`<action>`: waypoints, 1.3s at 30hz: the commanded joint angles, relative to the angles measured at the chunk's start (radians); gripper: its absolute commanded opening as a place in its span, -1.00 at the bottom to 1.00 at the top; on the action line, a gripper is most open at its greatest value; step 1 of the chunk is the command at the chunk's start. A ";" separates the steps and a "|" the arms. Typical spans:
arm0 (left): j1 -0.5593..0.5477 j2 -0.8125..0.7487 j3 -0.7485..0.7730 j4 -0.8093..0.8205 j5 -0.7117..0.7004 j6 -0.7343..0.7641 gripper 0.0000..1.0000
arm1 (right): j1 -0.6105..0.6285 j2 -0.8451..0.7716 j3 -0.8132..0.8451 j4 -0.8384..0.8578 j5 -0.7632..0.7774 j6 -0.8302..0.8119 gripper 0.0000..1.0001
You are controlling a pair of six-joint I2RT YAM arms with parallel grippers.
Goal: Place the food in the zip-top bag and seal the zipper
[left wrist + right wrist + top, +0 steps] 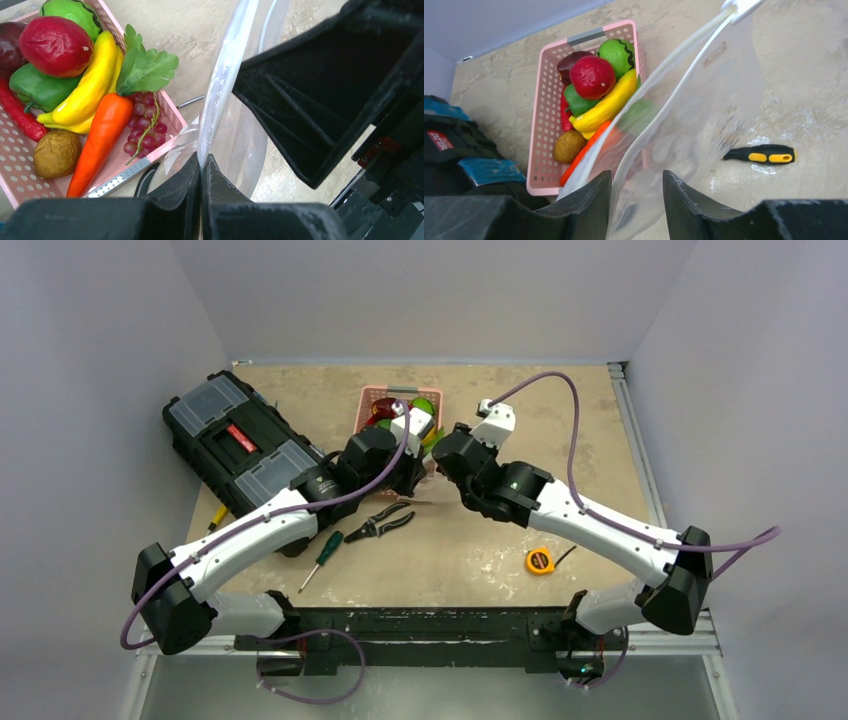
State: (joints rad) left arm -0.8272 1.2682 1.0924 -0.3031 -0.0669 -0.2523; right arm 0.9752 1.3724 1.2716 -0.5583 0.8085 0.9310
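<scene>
Bag: your zip-top bag (704, 115) hangs clear and limp above the surface, just at 4 o'clock of the pink basket (540, 125).
Zipper: the whitish zipper (674, 55) runs from 7 to 1 o'clock in the right wrist view, with its strips apart.
Left gripper: your left gripper (201, 162) pinches the bag's rim tight.
Right gripper: your right gripper (636, 200) stands parted, with the bag's wall between its jaws.
Food: the food (594, 80) lies in the basket.

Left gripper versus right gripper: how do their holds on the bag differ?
The left gripper is shut, pinching the zip-top bag at its rim; the right gripper has jaws apart, the rim between them. The left gripper is beside the pink basket; the right gripper across the bag from it. Both are at the bag's mouth.
</scene>
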 commanded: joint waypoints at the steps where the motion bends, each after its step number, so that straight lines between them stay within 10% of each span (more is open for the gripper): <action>1: -0.003 -0.010 0.047 0.025 0.010 -0.016 -1.00 | 0.002 0.016 0.088 -0.075 0.149 -0.023 -0.20; 12: -0.003 -0.012 0.046 0.027 0.021 -0.022 -1.00 | -0.002 0.058 0.107 -0.039 0.191 -0.091 -0.26; 22: -0.003 -0.021 0.055 0.013 0.002 -0.045 -1.00 | -0.003 0.050 0.080 -0.046 0.164 -0.071 -1.00; 30: -0.003 -0.161 -0.028 0.120 0.116 0.004 0.15 | -0.079 -0.112 0.050 -0.093 0.329 -0.356 -1.00; 39: -0.003 -0.278 -0.097 0.193 0.031 -0.017 0.35 | -0.211 -0.398 -0.064 0.015 0.425 -0.719 -1.00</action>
State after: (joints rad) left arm -0.8272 0.9955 1.0023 -0.1734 -0.0006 -0.2668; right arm 0.7666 1.0103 1.2457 -0.6086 1.1255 0.4198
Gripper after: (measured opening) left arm 0.662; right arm 0.003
